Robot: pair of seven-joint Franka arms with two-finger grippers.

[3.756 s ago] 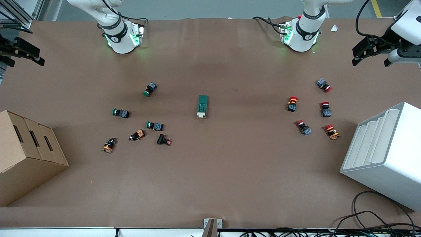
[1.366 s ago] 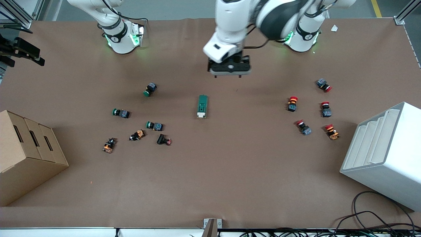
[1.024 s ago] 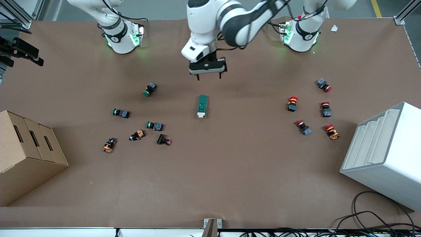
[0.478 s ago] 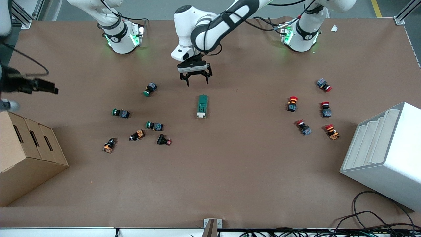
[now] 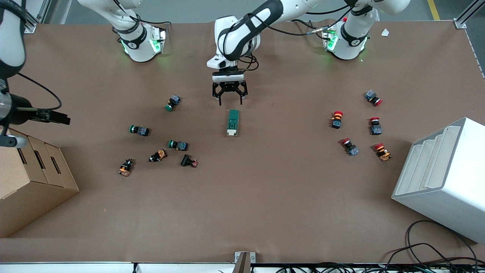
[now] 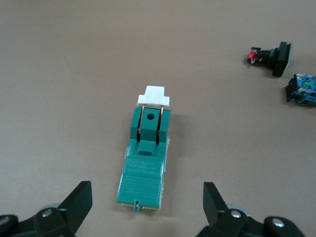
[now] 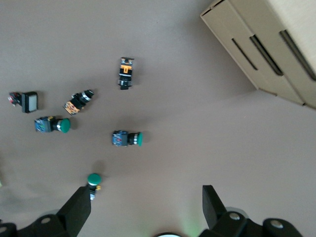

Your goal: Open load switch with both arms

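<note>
Load switch (image 5: 233, 122) lies flat at centre frame of the front view, dark-green body with its white tab (image 5: 231, 132) at the end nearer the camera, nothing touching it. Left gripper (image 5: 229, 99) hangs just above the switch's green end in the picture, over bare table, fingers spread wide; left wrist view shows the switch (image 6: 145, 157) between and ahead of the two fingertips (image 6: 79, 200), not yet straddled. Right gripper (image 5: 57, 116) sits at the left edge of the front view, over the table near the cardboard box (image 5: 32, 178), well apart from the switch; its wrist view shows fingers apart above green-capped push buttons (image 7: 127, 138). Progress looks early: approach only, no grasp, switch seemingly unopened as far as I can tell. Left to do, by my read: left gripper comes down and pins the body, right arm crosses to the tab end, then the actual opening. Red-capped buttons (image 5: 337, 118) and the white stepped bin (image 5: 443, 178) at right are uninvolved.
</note>
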